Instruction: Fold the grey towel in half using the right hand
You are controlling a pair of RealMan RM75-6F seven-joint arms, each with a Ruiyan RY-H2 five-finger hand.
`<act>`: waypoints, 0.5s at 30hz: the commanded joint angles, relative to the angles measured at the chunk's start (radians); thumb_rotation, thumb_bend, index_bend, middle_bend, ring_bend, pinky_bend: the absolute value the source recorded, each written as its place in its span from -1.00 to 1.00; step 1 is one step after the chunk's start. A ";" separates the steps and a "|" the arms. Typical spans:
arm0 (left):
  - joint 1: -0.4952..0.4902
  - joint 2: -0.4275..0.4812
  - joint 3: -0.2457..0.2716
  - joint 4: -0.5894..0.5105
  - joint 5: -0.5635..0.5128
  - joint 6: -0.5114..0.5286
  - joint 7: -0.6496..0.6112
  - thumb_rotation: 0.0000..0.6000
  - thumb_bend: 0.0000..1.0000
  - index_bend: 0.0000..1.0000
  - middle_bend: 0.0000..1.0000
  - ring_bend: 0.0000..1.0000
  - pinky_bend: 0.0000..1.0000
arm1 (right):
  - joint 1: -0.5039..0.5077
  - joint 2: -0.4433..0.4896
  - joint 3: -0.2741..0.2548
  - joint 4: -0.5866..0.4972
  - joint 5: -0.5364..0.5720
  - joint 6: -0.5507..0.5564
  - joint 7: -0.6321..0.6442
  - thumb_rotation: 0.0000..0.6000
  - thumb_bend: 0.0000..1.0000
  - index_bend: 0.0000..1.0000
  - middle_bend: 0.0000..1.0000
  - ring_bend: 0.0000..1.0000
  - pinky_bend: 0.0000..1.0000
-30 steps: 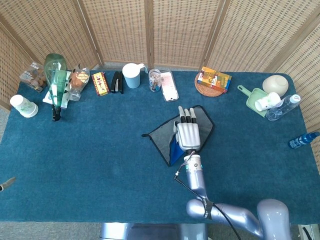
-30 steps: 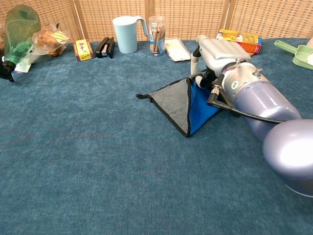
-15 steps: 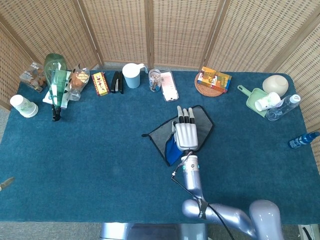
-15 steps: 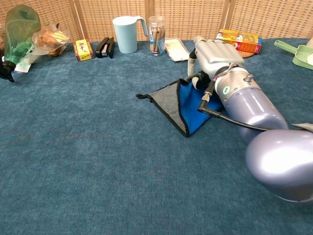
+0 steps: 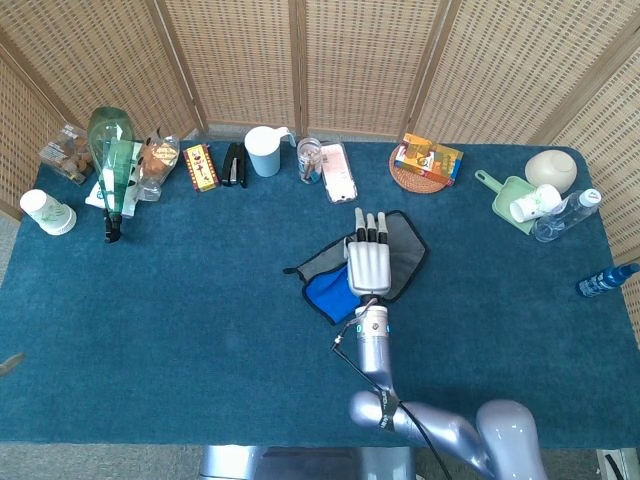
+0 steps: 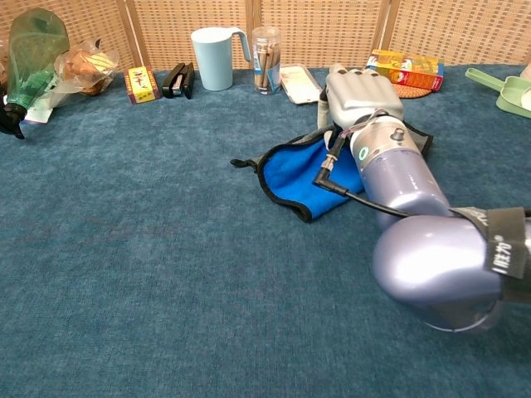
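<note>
Right hand (image 5: 369, 264), fingers closed on grey towel (image 5: 400, 252) at table centre, has carried a flap toward 9 o'clock, blue underside now exposed; fold underway.

From my seat I see a deep teal table cloth (image 5: 200, 300) under everything. The towel (image 5: 340, 285) shows grey on its outer face and bright blue on its turned-over underside (black edging runs round it). My right hand (image 5: 370, 262) is white with black finger joints, on a silver-lilac arm (image 6: 415, 215). Behind stands a tan woven screen (image 5: 300, 60); along the back sit a pale blue jug (image 5: 264, 151) and a green bottle (image 5: 110, 160).
</note>
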 commanded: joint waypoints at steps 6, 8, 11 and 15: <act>-0.004 0.004 0.000 0.004 -0.002 -0.010 -0.014 1.00 -0.84 -1.00 -1.00 -1.00 -1.00 | 0.025 -0.026 0.032 0.037 -0.004 0.005 0.015 1.00 0.06 0.37 -1.00 -1.00 -0.89; -0.004 0.005 0.001 0.004 -0.001 -0.011 -0.015 1.00 -0.84 -1.00 -1.00 -1.00 -1.00 | 0.032 -0.027 0.039 0.041 -0.007 0.009 0.012 1.00 0.06 0.36 -1.00 -1.00 -0.89; -0.004 0.005 0.001 0.004 -0.001 -0.011 -0.015 1.00 -0.84 -1.00 -1.00 -1.00 -1.00 | 0.038 -0.027 0.050 0.043 -0.007 0.013 0.009 1.00 0.06 0.36 -1.00 -1.00 -0.89; -0.005 0.006 0.001 0.004 -0.002 -0.012 -0.017 1.00 -0.84 -1.00 -1.00 -1.00 -1.00 | 0.039 -0.029 0.060 0.049 0.001 0.017 0.001 1.00 0.05 0.33 -1.00 -1.00 -0.89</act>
